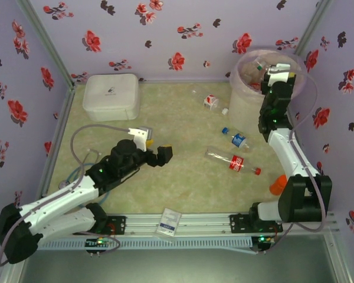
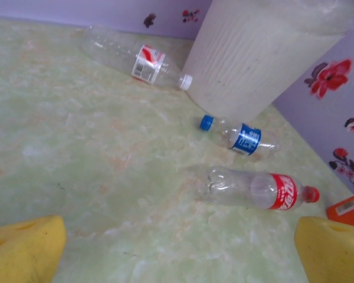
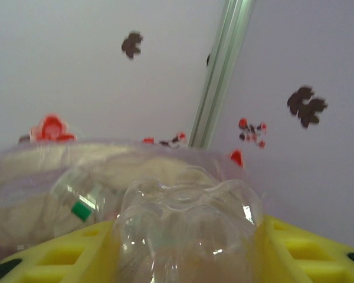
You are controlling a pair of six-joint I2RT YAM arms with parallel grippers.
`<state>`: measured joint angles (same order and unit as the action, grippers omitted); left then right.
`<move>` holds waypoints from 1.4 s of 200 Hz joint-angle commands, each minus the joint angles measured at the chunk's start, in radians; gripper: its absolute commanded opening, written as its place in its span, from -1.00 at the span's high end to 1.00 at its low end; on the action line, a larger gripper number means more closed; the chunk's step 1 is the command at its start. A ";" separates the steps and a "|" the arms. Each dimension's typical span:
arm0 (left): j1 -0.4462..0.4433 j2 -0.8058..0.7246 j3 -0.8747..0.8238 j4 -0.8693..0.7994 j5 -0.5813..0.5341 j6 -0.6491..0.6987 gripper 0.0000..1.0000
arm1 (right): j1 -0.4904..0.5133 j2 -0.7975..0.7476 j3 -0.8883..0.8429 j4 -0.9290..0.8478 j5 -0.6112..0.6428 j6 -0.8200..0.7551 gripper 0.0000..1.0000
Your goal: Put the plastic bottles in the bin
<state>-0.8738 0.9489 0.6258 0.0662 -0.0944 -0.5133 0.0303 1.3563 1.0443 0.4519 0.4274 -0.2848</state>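
Overhead, the right pincer point(image 1: 276, 73) hung above the bin point(image 1: 243, 97) at the bench's point(image 1: 183, 188) 1 o'clock corner, its yellow fingers point(image 3: 310, 247) closed partway on a clear bottle point(image 3: 189, 215). From the wrist, that bottle's lobed base rose between the fingers; its cap end was hidden, so its heading could not be told. Inside the bin lay a green-capped bottle point(image 3: 79, 209).

Three plastic bottles lay flat on the bench, all toward 3 o'clock. The red-labelled bottle point(image 1: 233, 162) stretched along a 10-to-4 o'clock line, red cap aimed at 4 o'clock. Near it, on the bin side, the blue-labelled bottle point(image 1: 239, 141) followed much the same line but reversed, blue cap aimed at 10 o'clock. The crushed bottle point(image 1: 211, 101), with a red-and-white label, rested just beside the foot of the bin, white cap toward 4 o'clock.

The left pincer point(image 1: 164, 154) was at the bench's 8 o'clock side, facing 3 o'clock, jaws spread wide and gripping nothing. Its wrist view took in the red-labelled bottle point(image 2: 253, 190), the blue-labelled bottle point(image 2: 243, 138) and the crushed bottle point(image 2: 135, 59) against the ribbed bin point(image 2: 253, 53), all well apart from its fingers point(image 2: 23, 250).

A white lidded box point(image 1: 111, 96) sat at 11 o'clock.
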 commanded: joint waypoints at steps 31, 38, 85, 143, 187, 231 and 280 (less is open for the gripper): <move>0.010 0.091 0.064 0.038 0.018 0.013 -1.00 | -0.103 0.082 0.055 -0.002 0.010 0.108 0.88; 0.010 0.096 0.062 0.042 0.018 0.011 -0.99 | -0.120 0.095 0.086 -0.059 -0.005 0.143 0.82; 0.022 0.140 0.079 0.057 0.031 -0.003 -1.00 | -0.190 0.167 0.184 -0.331 -0.156 0.284 0.53; 0.028 0.174 0.081 0.049 0.060 -0.033 -1.00 | -0.235 0.224 0.284 -0.603 -0.260 0.343 -0.38; 0.031 0.189 0.091 0.038 0.066 -0.040 -1.00 | -0.237 0.190 0.399 -0.774 -0.282 0.347 -0.99; 0.039 0.221 0.097 0.035 0.079 -0.047 -1.00 | -0.229 0.089 0.428 -0.802 -0.313 0.352 -0.99; 0.047 0.246 0.108 0.037 0.108 -0.046 -0.99 | -0.189 -0.052 0.370 -0.760 -0.201 0.329 -0.99</move>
<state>-0.8371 1.1873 0.6975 0.0959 -0.0135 -0.5472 -0.1764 1.3674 1.4284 -0.3195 0.1627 0.0490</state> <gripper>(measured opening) 0.997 0.995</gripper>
